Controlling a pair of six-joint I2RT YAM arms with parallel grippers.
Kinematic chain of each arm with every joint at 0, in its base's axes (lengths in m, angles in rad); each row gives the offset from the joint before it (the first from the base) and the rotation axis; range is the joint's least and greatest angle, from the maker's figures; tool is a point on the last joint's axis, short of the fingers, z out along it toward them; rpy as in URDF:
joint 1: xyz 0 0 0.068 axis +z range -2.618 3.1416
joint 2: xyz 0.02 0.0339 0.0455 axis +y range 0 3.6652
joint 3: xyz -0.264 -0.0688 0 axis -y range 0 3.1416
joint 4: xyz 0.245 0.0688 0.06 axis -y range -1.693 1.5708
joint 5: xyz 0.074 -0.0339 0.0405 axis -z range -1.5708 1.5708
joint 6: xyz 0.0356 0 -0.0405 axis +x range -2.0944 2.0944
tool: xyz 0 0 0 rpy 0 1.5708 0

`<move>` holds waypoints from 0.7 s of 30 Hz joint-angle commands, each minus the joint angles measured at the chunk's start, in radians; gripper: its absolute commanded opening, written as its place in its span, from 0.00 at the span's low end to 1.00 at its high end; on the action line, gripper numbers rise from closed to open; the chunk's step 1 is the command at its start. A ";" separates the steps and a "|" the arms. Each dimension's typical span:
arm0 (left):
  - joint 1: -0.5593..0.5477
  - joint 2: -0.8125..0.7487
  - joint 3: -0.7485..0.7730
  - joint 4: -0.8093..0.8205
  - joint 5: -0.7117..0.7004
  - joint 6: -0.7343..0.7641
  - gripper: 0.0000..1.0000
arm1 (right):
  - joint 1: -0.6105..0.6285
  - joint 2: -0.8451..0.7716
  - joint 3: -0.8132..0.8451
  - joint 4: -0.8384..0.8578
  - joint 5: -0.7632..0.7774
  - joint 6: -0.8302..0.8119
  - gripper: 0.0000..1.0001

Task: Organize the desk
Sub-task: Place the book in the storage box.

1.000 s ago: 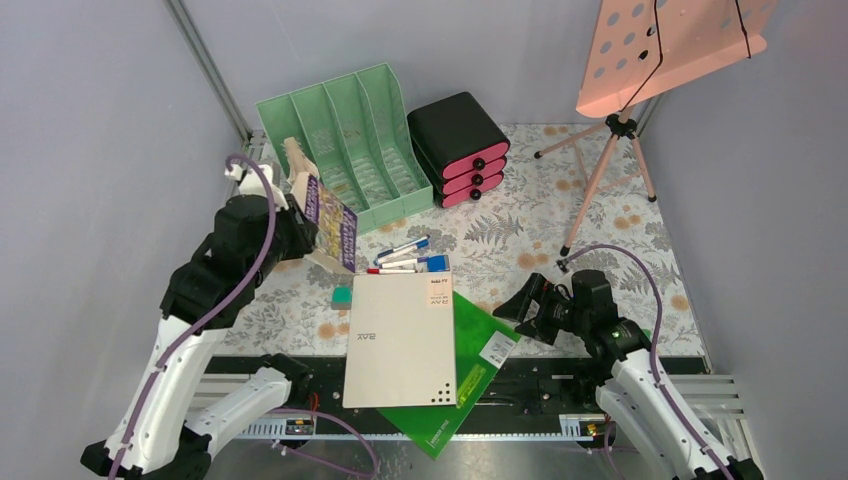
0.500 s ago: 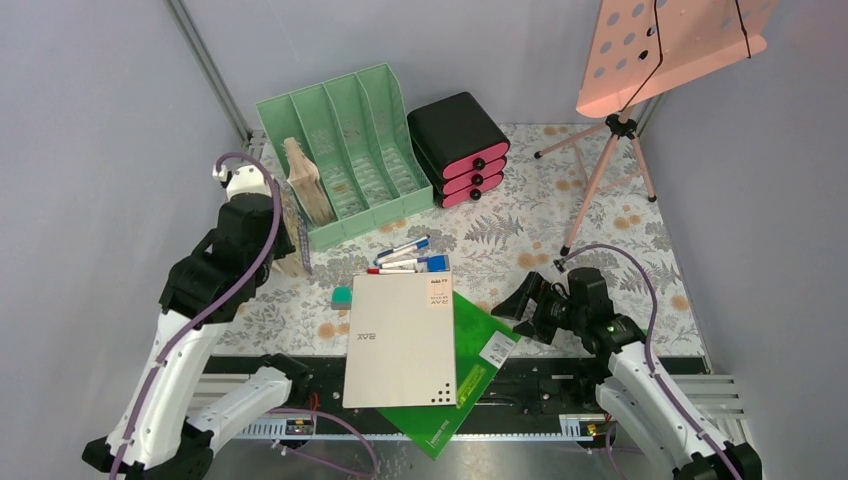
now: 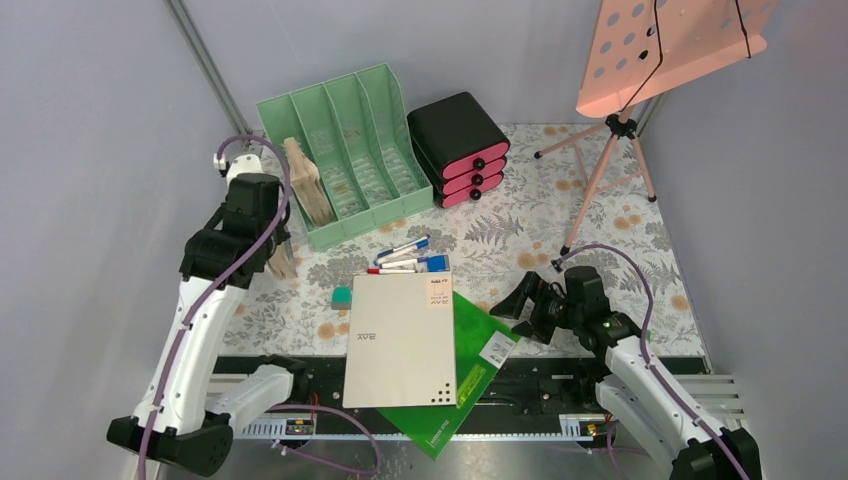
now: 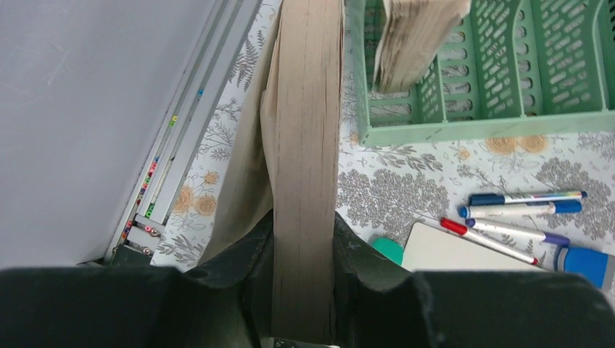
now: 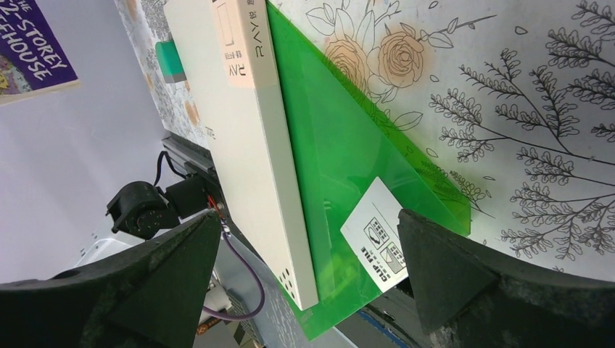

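Floral desk (image 3: 610, 250), one gripped book (image 4: 304, 181), three drawers (image 3: 478, 172)

Mint file rack (image 3: 345, 150) sat at 11 o'clock, black drawer box (image 3: 458, 148) at 12, pink music stand (image 3: 680, 40) at 2, white box (image 3: 400, 340) at 6 on green folder (image 3: 480, 365), pens (image 3: 405, 258) at its 12, teal eraser (image 3: 342, 296) at its 10, book (image 4: 304, 145) upright at the rack's 8.

The tabletop (image 3: 500, 230): pale matt cloth printed with grey ferns and orange flowers. The mint-green slotted file rack (image 3: 350, 130): moulded plastic with a slight sheen. The green folder (image 5: 348, 167): translucent glossy plastic bearing a white paper label. The cream flat box (image 3: 400, 340): smooth matt card. The thick book (image 4: 304, 130): rough buff paper page edges, pinched by the matt black plastic fingers (image 4: 355, 254) of the left tool (image 4: 304, 239). The black drawer box (image 3: 455, 125): glossy pink fronts.
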 commanded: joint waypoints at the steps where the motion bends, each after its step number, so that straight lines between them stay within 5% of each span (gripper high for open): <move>1: 0.072 0.006 0.009 0.134 0.030 0.035 0.00 | 0.001 0.015 -0.008 0.049 -0.032 0.007 1.00; 21: 0.117 0.192 0.160 0.224 0.071 0.099 0.00 | 0.001 0.050 -0.014 0.079 -0.040 0.013 1.00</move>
